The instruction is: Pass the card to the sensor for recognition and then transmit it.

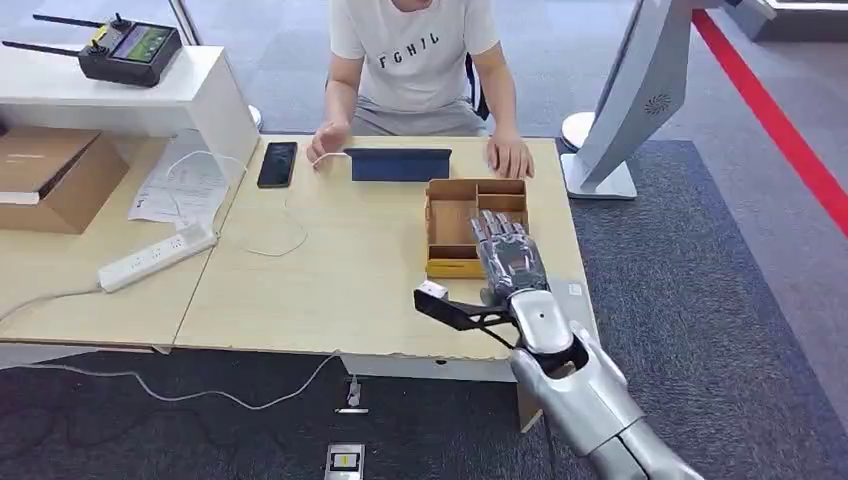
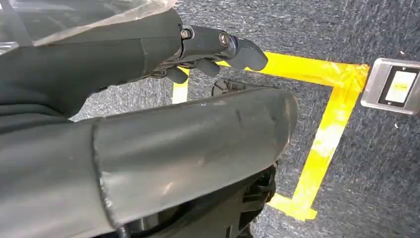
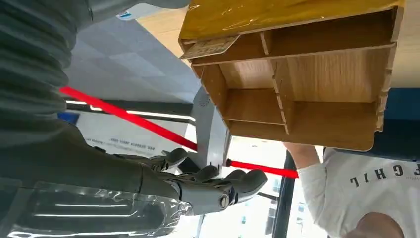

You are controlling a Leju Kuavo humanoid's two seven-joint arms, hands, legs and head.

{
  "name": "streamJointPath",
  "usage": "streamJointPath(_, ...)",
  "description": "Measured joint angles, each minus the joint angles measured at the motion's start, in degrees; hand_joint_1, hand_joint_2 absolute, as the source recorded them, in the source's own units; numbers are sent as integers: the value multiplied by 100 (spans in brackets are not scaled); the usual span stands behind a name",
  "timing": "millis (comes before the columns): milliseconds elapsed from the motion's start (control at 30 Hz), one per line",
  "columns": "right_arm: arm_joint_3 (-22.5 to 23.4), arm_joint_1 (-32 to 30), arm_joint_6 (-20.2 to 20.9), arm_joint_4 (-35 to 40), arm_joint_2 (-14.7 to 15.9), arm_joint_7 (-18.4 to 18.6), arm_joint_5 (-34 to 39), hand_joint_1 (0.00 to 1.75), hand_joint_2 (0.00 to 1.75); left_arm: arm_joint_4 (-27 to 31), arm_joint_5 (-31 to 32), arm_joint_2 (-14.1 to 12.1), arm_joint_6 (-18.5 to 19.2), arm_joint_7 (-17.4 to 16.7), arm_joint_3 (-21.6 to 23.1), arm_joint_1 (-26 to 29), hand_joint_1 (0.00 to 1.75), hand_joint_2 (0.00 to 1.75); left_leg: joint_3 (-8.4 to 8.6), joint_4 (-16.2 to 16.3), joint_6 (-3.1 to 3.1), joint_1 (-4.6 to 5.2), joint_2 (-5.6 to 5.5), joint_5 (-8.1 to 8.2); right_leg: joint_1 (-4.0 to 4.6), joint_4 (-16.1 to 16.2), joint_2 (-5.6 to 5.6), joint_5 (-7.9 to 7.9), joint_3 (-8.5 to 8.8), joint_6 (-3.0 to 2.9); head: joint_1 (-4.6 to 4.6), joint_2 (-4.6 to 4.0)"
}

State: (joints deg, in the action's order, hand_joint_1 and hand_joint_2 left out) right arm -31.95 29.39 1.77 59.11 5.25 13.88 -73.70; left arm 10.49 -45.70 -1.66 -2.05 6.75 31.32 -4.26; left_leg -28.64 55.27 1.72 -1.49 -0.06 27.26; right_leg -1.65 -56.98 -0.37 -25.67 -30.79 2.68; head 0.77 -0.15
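While open, right robot hand hovers over compartmented wooden box.

The head camera is looking forward and down from high on the robot, taking in the whole table, the person seated at its far side and the carpet around it. The right wrist camera is sitting close behind the right hand and is viewing the wooden box from very near (its picture is turned); the head view is showing the same box and the same person. The left wrist camera is facing down at the carpet past the left hand.
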Motion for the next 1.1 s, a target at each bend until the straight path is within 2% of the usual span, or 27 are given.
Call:
streamJointPath(367,-92,334,-144,-582,-55,-116,175,0,175,0,0,0,15,6,44,1,0,0,0,0,0,0,0,0,0,0,0,0,0,0,2,0)
streamJointPath(1100,-179,786,-247,-1611,-85,-116,153,0,175,0,-81,-7,15,4,48,6,0,0,-1,1,0,0,0,0,0,0,0,0,-1,0,2,0)
